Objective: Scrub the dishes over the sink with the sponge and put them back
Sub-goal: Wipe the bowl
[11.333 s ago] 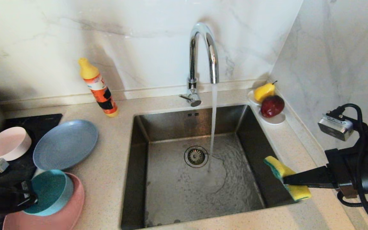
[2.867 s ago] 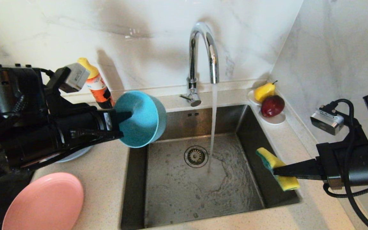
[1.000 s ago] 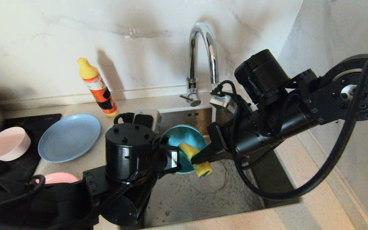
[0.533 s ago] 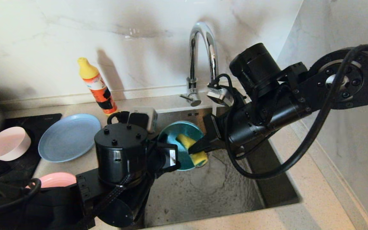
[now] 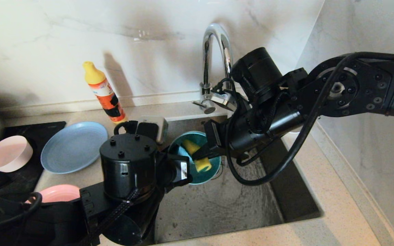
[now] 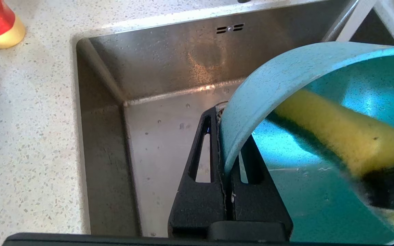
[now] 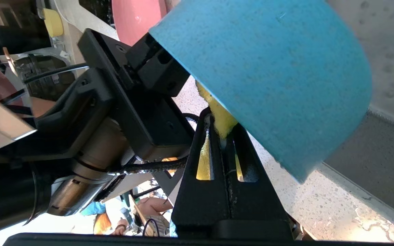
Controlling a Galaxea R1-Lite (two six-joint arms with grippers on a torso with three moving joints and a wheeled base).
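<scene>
sponge (image 5: 197,156) pushed deeper into teal bowl (image 5: 204,172) over sink (image 5: 217,208); both grippers clamped.

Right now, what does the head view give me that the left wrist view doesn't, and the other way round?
Only the head view shows the arm behind the right gripper pressing the yellow sponge into the bowl, the chrome gooseneck faucet, the grey-blue plate and the pale pink bowl on the counter. Only the left wrist view shows the left gripper shut on the rim of the teal bowl, one finger inside, one outside. Both show the teal bowl held over the brushed steel sink with the sponge inside it, and the orange bottle.
</scene>
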